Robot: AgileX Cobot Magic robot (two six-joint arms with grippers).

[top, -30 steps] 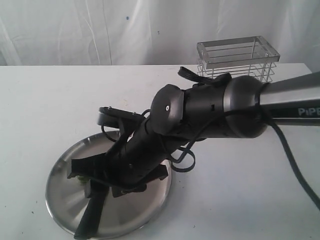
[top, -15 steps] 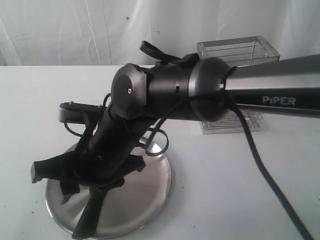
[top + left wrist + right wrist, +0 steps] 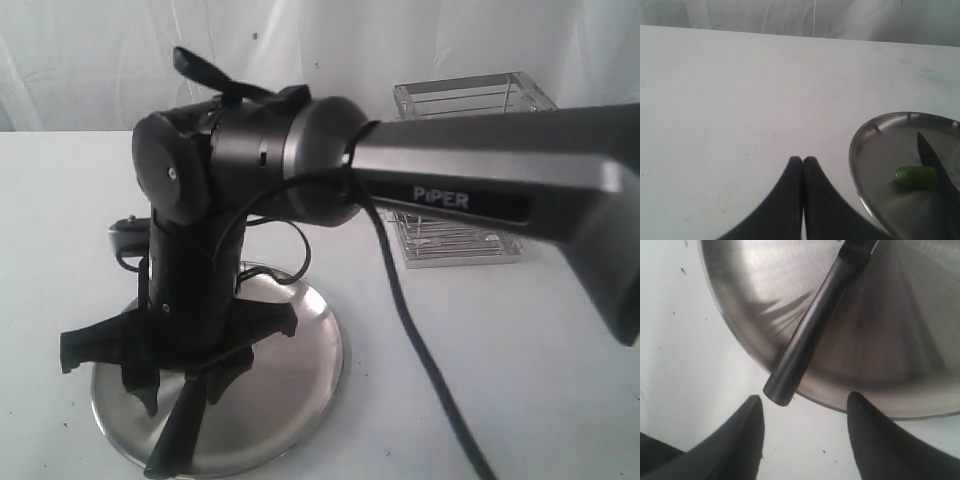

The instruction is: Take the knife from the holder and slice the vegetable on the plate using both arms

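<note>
The knife (image 3: pixel 810 325) lies on the steel plate (image 3: pixel 900 340), its black handle (image 3: pixel 178 435) sticking out over the plate's front rim. My right gripper (image 3: pixel 805 410) points down at the handle's end, open, its fingers apart on either side and touching nothing. In the exterior view the right gripper (image 3: pixel 182 392) hangs over the plate (image 3: pixel 290 370). The green vegetable (image 3: pixel 916 177) rests on the plate (image 3: pixel 875 165) beside the dark blade (image 3: pixel 935 162). My left gripper (image 3: pixel 803 161) is shut and empty over the bare table, just off the plate's rim.
The wire holder (image 3: pixel 470 100) stands at the back right, partly hidden behind the right arm's forearm (image 3: pixel 480 170). A black cable (image 3: pixel 420 350) hangs from that arm over the white table. A white curtain closes off the back.
The right arm's elbow has swung left and its wrist has turned upright over the plate. The knife and plate have not moved. The right gripper has stayed open.
</note>
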